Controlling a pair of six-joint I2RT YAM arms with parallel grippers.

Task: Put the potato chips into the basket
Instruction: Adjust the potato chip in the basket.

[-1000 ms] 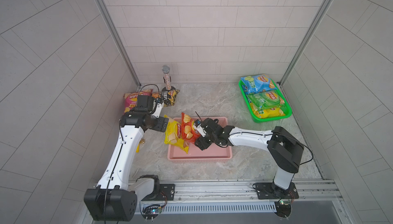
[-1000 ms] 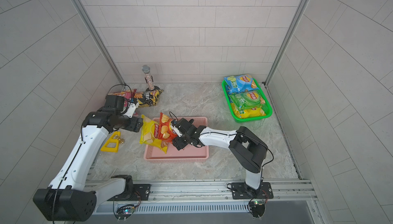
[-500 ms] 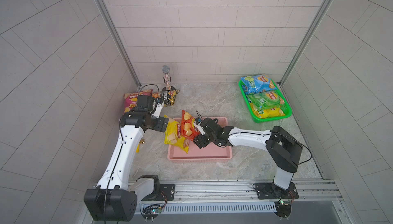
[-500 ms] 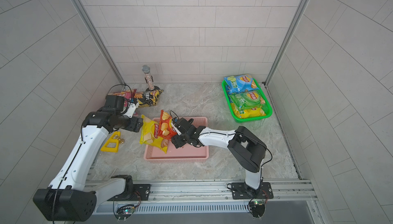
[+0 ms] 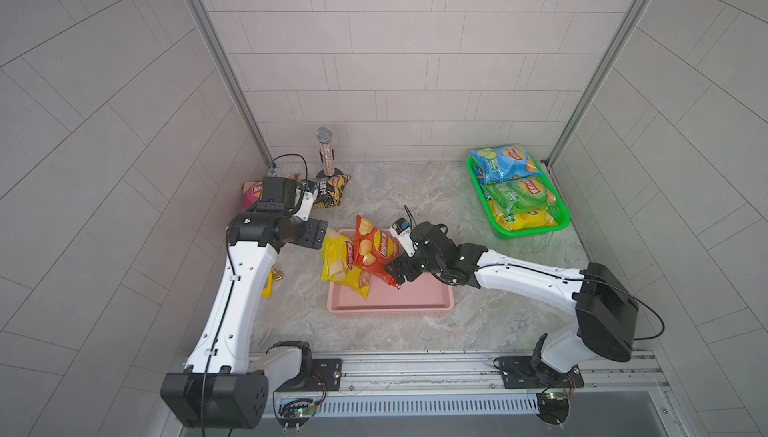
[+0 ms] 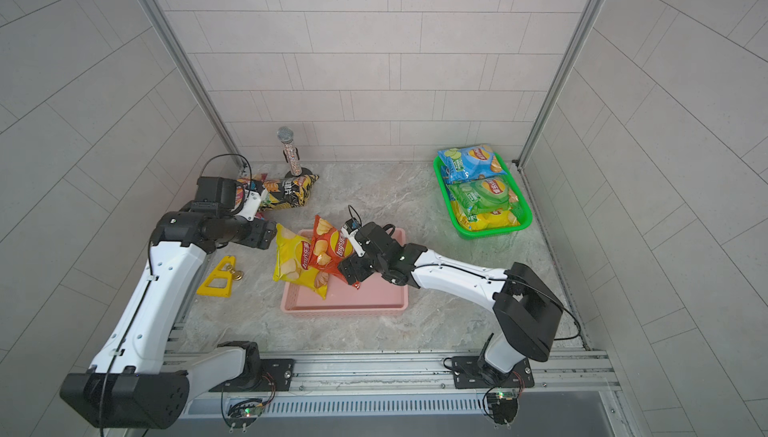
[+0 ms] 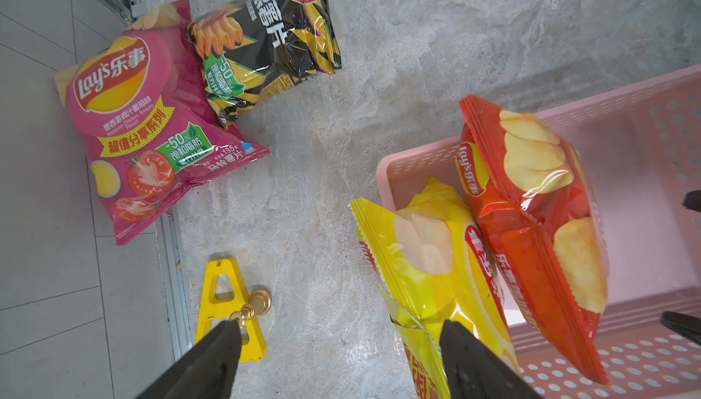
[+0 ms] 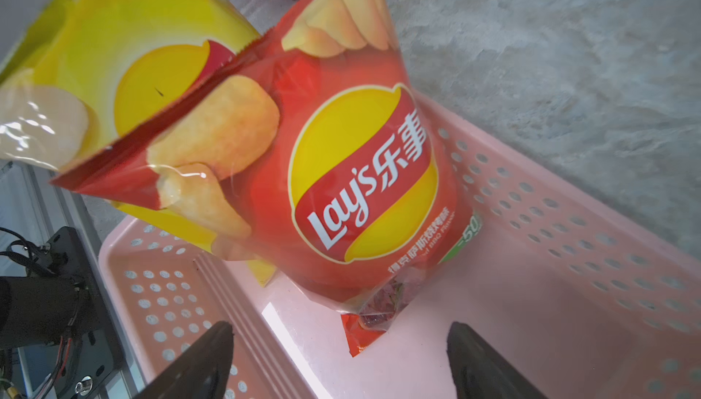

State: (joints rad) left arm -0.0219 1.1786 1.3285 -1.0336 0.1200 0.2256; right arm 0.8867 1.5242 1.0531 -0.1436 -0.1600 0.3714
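A red chips bag (image 5: 376, 250) (image 8: 341, 169) stands on end in the pink basket (image 5: 390, 308), leaning on a yellow chips bag (image 5: 338, 262) (image 7: 425, 264) propped over the basket's left rim. My right gripper (image 5: 397, 273) (image 8: 341, 330) is open low in the basket, its fingers wide on either side of the red bag's bottom corner without touching it. My left gripper (image 5: 322, 239) (image 7: 341, 330) is open beside the yellow bag, one finger against its edge. A magenta bag (image 7: 140, 120) and a black bag (image 7: 265, 36) lie at the back left.
A green basket (image 5: 530, 233) at the back right holds a blue bag (image 5: 503, 163), a green bag (image 5: 517, 196) and a yellow one (image 5: 528, 219). A glittery microphone (image 5: 325, 152) stands by the back wall. A yellow A-shaped piece (image 6: 218, 277) with a brass knob lies left of the pink basket.
My right jaws have spread wider at the foot of the red bag, which now stands free against the yellow one. The left arm has shifted slightly back and to the left.
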